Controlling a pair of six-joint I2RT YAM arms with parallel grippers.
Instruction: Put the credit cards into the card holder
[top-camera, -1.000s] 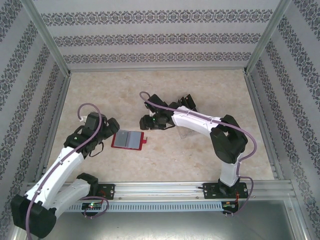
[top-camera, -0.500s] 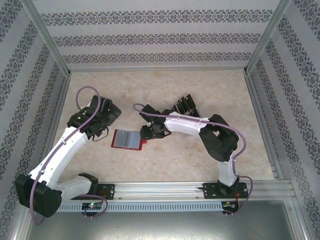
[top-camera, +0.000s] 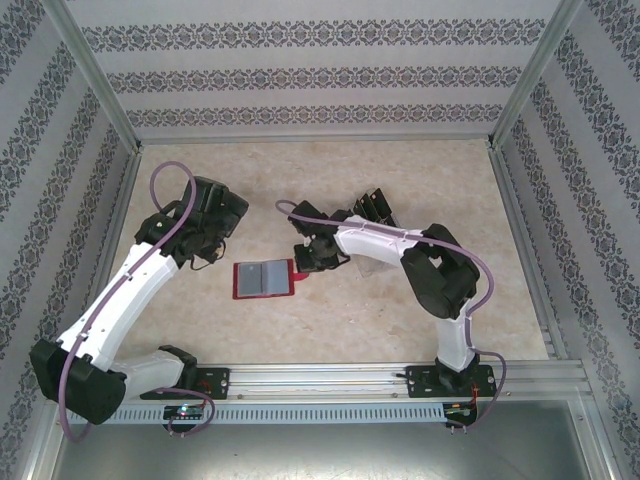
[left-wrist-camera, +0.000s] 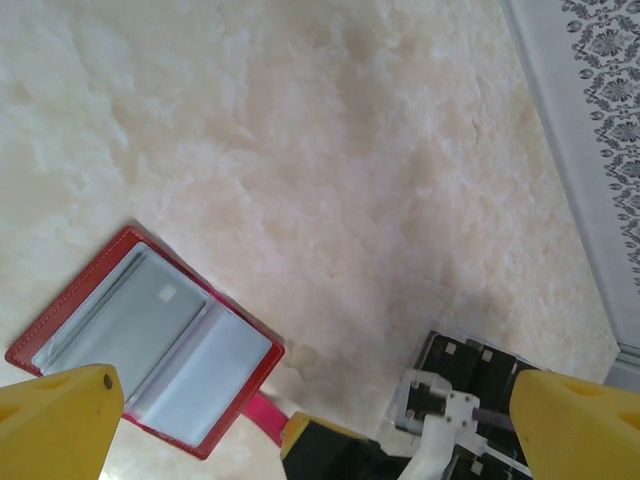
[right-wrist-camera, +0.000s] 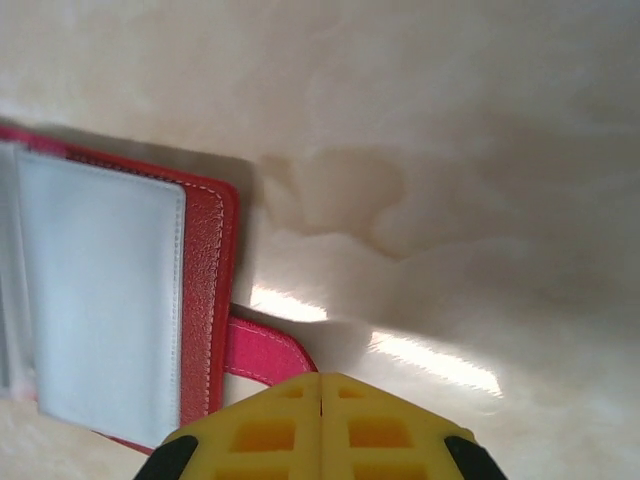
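Right now, over on the left, the left gripper (top-camera: 207, 255) hangs above the table (top-camera: 420, 170). Its yellow fingers (left-wrist-camera: 60, 420) are spread wide with nothing between them, just past the wallet's far left corner. The wallet (top-camera: 262, 280) lies open and flat near the middle of the table. Its red rim frames greyish pockets, and its pink strap (right-wrist-camera: 262, 352) sticks out of the right edge. There the right gripper (top-camera: 303, 262) sits low, jaws pressed together, tips meeting the strap's end. I can't tell whether the strap is actually pinched. Further right, the black cards (top-camera: 372, 205) stand bunched just behind the right arm, well apart from the wallet.
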